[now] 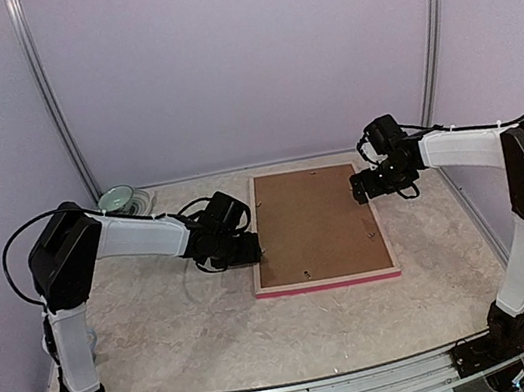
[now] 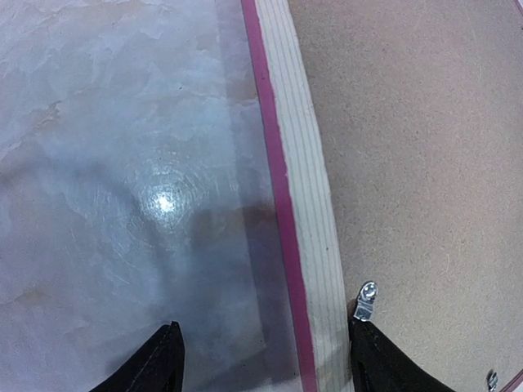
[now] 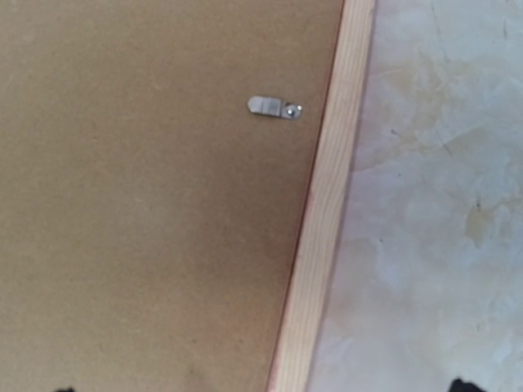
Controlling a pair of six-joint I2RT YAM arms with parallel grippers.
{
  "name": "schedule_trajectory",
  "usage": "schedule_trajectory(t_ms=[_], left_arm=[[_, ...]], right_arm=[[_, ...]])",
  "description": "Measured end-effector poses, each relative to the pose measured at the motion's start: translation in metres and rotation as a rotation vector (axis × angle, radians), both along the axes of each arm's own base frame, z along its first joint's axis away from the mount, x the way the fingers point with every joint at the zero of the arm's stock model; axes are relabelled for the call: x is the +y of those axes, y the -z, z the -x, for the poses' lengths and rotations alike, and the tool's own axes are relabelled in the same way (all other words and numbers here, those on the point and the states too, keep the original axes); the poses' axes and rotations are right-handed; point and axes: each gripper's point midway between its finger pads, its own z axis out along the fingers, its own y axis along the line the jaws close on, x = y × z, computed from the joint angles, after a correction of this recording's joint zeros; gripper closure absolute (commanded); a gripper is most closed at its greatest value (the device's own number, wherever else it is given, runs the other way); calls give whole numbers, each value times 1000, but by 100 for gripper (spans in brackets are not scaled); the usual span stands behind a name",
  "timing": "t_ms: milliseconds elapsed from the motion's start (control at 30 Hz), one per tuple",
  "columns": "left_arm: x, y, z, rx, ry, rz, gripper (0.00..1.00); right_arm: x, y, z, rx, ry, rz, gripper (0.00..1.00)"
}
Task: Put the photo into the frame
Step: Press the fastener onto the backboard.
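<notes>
Pale-wood and pink, the frame [image 1: 328,280] lies face down mid-picture on the counter [image 1: 161,315], stiff, light and best pinched by its left rail, which the left hand [image 2: 265,361] straddles, part-open; the right hand [image 1: 359,191] hovers wide; the photo is not visible.

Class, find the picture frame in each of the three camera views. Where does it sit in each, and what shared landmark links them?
Top external: the frame lies flat at centre, back upward.
Left wrist: its pale rail runs top to bottom, right of centre.
Right wrist: its rail slants from top right to bottom centre.
Shared landmark: the brown backing board inside it.
</notes>
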Motion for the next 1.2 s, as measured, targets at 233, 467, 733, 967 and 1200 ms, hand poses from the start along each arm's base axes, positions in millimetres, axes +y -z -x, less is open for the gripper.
schedule_trajectory(t_ms=[233,467,733,967,1200], left_arm=[[-1,2,0,1,5,-3,31],[-2,2,0,-3,11,-9,35],[-6,3,-1,-7,19,-12,38],[-8,3,-1,-12,24,-17,45],[-9,3,-2,-13,23,-23,48]], right_arm=[[0,0,0,-1,2,2,1],[0,0,0,-1,1,2,1],[0,0,0,-1,1,2,1],[0,0,0,-1,1,2,1],[0,0,0,-1,-1,3,1]])
